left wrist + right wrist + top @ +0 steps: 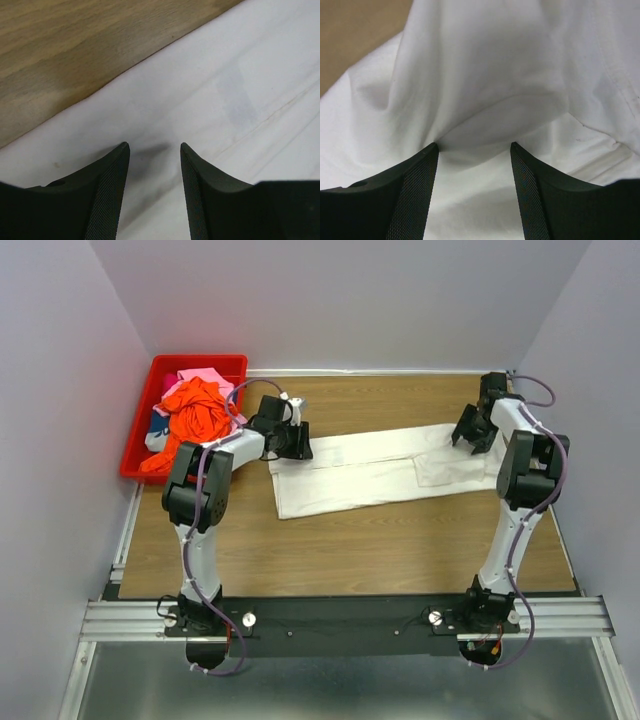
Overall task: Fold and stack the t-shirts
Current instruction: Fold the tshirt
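Now: left gripper (155, 150) spread, tips just over white trousers (350, 480), their 9 o'clock end; right gripper (474, 149) spread too, tips against puckered cloth at 3 o'clock end (nothing pinched). White trousers lie centred on table (330, 550).

Pale lavender-grey walls close the space in on three sides: a back wall (340, 300) across the top of the frame, a left wall (50, 440) and a right wall (610, 350) slanting down its edges. They are plain, and the light on them is soft and even. In the middle stands a table (350, 550) with a light-brown wood-grain top and a thin white strip (400, 371) along its far edge. An aluminium rail (130, 615) crosses the bottom of the frame, with a dull grey metal surface (340, 685) below it.
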Controlling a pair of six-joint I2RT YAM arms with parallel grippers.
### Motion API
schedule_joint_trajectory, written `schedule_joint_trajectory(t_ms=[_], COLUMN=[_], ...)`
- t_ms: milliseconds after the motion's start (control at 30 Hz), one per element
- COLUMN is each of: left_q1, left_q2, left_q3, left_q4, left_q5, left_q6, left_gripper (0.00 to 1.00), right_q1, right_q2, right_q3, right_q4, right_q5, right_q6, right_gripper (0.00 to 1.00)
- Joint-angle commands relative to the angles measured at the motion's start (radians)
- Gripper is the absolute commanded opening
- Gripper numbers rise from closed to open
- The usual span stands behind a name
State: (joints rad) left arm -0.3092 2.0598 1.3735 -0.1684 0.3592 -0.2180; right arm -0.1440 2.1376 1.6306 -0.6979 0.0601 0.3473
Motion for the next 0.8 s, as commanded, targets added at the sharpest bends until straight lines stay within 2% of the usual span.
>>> schedule_joint_trajectory(t_ms=[0,133,367,600,767], left_q1=[0.021,0.021,0.021,0.019,0.004], left_q2=[-0.038,-0.113,-0.248,-0.210,-0.164], left_q3=[-0.137,-0.255,-0.294,-0.134,-0.037], left_q4=[-0.112,-0.105,-0.135,-0.177,-0.189], left_q5=[-0.098,-0.103,-0.069,-0.023,0.003], left_q6=[-0.020,-0.059,-0.052,0.009,0.009], left_gripper=[0.54,0.54,0.54,0.54,0.54], right_q1=[-0.009,-0.002,0.032,0.037,0.034], right_q2=[0.183,0.277,0.292,0.130,0.013], right_q3=[0.135,0.332,0.465,0.391,0.229], right_q4=[0.066,0.064,0.066,0.072,0.072], right_q5=[-0.029,-0.106,-0.172,-0.126,-0.065], right_q6=[-0.002,0.030,0.009,-0.024,-0.005], right_gripper=[0.67,0.67,0.68,0.70,0.71])
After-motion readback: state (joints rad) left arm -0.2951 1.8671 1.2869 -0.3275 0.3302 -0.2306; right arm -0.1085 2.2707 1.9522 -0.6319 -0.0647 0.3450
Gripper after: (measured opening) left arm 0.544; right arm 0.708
